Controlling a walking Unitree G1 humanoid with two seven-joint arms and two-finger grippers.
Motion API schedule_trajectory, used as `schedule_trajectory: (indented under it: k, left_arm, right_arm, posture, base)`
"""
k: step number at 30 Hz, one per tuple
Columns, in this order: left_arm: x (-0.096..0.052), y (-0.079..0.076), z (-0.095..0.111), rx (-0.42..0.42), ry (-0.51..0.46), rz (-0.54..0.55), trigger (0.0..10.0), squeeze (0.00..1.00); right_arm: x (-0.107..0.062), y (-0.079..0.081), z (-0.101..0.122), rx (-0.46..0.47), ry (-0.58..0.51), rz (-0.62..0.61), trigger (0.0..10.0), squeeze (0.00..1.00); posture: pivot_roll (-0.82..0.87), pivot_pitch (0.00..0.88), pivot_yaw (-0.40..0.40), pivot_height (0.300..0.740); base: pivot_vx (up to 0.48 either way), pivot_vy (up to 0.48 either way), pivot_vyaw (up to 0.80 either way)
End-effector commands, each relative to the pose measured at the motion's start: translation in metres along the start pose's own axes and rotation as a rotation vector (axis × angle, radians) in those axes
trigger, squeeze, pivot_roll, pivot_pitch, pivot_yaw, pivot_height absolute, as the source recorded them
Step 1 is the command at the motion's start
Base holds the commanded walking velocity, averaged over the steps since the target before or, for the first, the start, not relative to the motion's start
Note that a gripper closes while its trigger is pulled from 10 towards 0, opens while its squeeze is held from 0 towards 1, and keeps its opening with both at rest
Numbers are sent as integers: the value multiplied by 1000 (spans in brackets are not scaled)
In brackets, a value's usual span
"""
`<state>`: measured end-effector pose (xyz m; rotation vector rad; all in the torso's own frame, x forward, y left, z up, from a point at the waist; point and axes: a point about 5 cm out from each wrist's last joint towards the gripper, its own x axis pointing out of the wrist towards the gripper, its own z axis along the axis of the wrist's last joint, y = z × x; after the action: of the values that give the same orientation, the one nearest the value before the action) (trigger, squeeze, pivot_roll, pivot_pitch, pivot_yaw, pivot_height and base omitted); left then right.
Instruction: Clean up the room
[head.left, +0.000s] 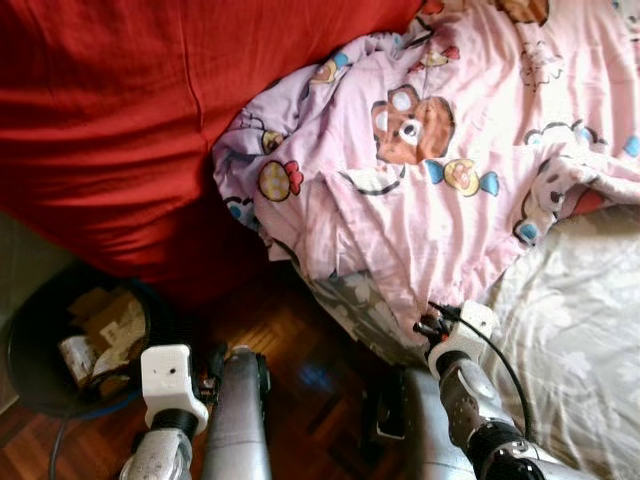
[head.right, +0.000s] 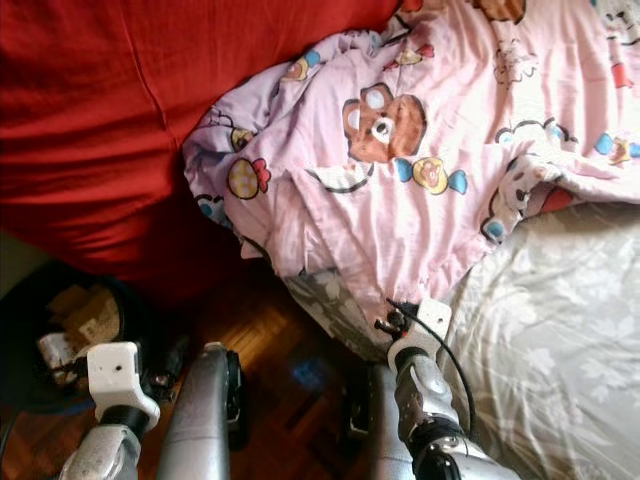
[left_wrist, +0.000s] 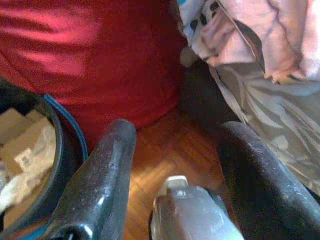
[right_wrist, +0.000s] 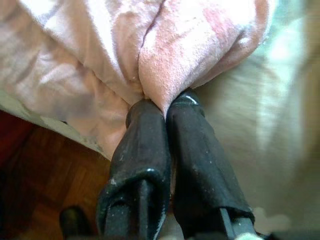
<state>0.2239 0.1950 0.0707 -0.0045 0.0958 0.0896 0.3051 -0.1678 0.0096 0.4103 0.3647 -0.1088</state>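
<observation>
right wrist view: right gripper (right_wrist: 165, 107) fingers clamped on pink blanket (right_wrist: 150, 55) fold; left gripper (left_wrist: 175, 145) fingers apart.

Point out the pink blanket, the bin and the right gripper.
blanket (head.left: 440, 200), left eye view, its flat middle.
bin (head.left: 25, 330), left eye view, its dark rim.
right gripper (right_wrist: 165, 107), right wrist view, fingertips pinching a blanket fold.

One pink cartoon blanket (head.left: 430, 150), one red cover (head.left: 120, 110), one black bin (head.left: 60, 350), two tools.
</observation>
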Motion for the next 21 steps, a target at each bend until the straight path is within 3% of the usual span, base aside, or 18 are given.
schedule_trajectory:
  k: [1,4,5,6,7,10,17,21]
  left_arm:
    - [-4,6,-16,-11,53,26,10000,0]
    - [5,4,-18,-14,50,16,10000,0]
    - [7,3,-18,-16,49,14,10000,0]
    - [9,3,-18,-17,48,13,10000,0]
    - [12,3,-19,-17,48,11,10000,0]
    - [20,5,-26,-18,57,10,10000,0]
    - [27,10,-44,-33,108,38,10000,0]
    - [27,13,-49,-33,122,52,10000,0]
  right_arm:
    - [-8,-10,-13,-2,9,-23,0,0]
    - [-11,-16,-11,-43,-24,-23,0,0]
    - [-12,-18,-10,-33,-33,-28,4157,0]
    - [-13,-19,-10,-24,-37,-31,4157,0]
    - [-14,-21,-9,-26,-54,-26,10000,0]
    - [-16,-27,-6,-45,-85,-23,10000,0]
    - [-15,-27,-4,-156,-74,-15,10000,0]
    - [-14,-24,-1,-137,-95,-8,10000,0]
  posture:
    - [122,249,-22,620]
    - [102,213,-19,620]
    - [88,194,-16,620]
    - [88,194,-16,620]
    - [75,177,-15,620]
    - [47,144,-15,620]
    - [42,76,-25,675]
    - [44,55,-32,695]
  base:
    - [0,0,0]
    - [0,0,0]
    - [0,0,0]
    - [0,0,0]
    - [0,0,0]
    - [0,0,0]
    - [0,0,0]
    - [0,0,0]
